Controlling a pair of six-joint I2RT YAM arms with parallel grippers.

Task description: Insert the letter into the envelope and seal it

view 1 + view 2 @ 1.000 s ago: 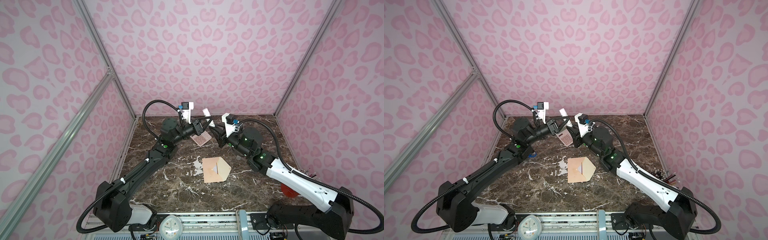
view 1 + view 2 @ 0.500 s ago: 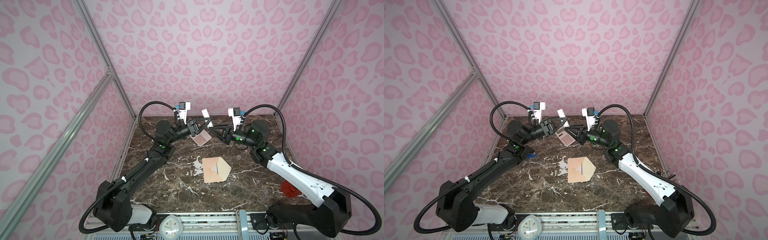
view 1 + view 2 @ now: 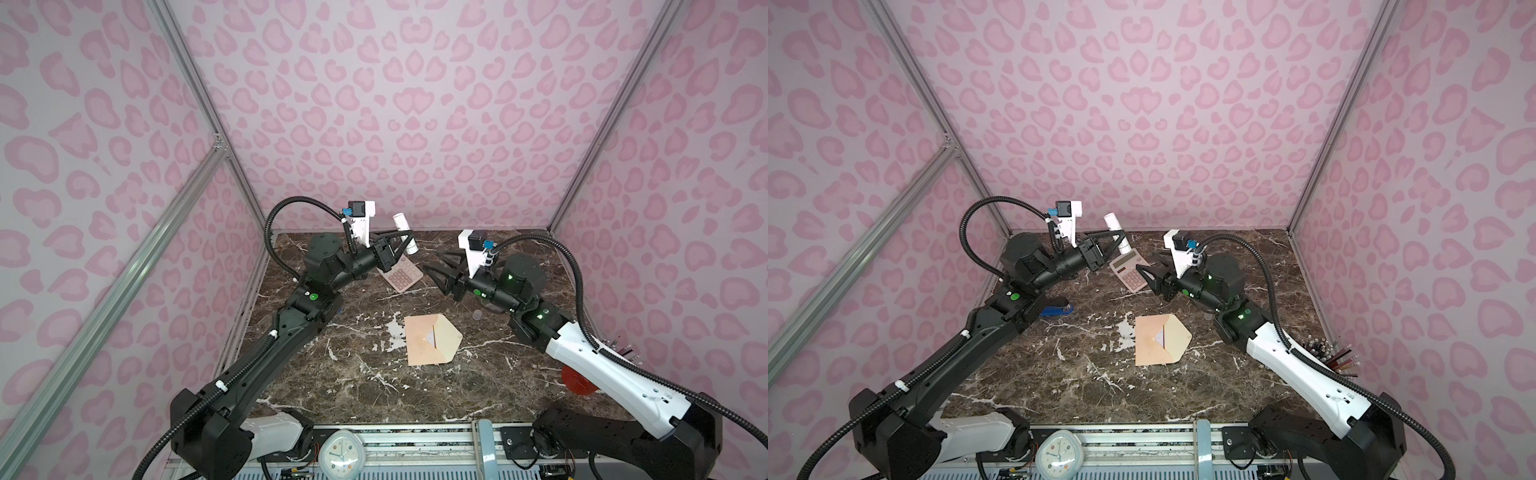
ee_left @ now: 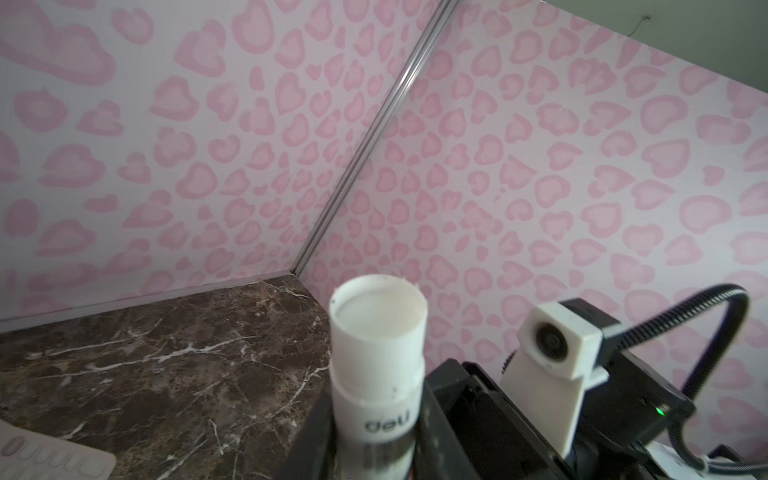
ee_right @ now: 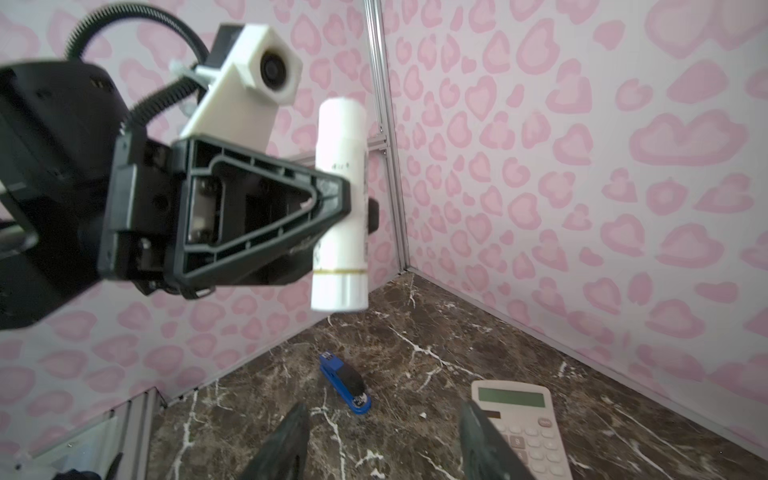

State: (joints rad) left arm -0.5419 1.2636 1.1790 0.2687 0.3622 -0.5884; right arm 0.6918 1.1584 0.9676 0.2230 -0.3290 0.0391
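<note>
Right gripper (image 3: pixel 432 266) — just popped wide open, empty, pulled back from glue stick (image 3: pixel 401 220). Left gripper (image 3: pixel 409 243) still clamped round it. Envelope (image 3: pixel 424 349) flat on table (image 3: pixel 332 374), flap open, letter (image 3: pixel 433 337) apparently tucked inside — only small pale bit showing. Probably gluing flap next.

Bright even light; wrist-cam fg blurry.

Two arms are working here, the left arm (image 3: pixel 266 353) and the right arm (image 3: pixel 602 370), each carrying one gripper: the left gripper (image 3: pixel 409 240) and the right gripper (image 3: pixel 430 262). The table (image 3: pixel 415 399) is bearing one envelope (image 3: pixel 428 338), one calculator (image 3: pixel 400 274) and one stapler (image 3: pixel 1057 309). One glue stick (image 4: pixel 378 353) is showing, and one clock (image 3: pixel 341 454). One cup (image 3: pixel 1323 361) is holding pencils (image 3: pixel 1343 355), too small to count.
</note>
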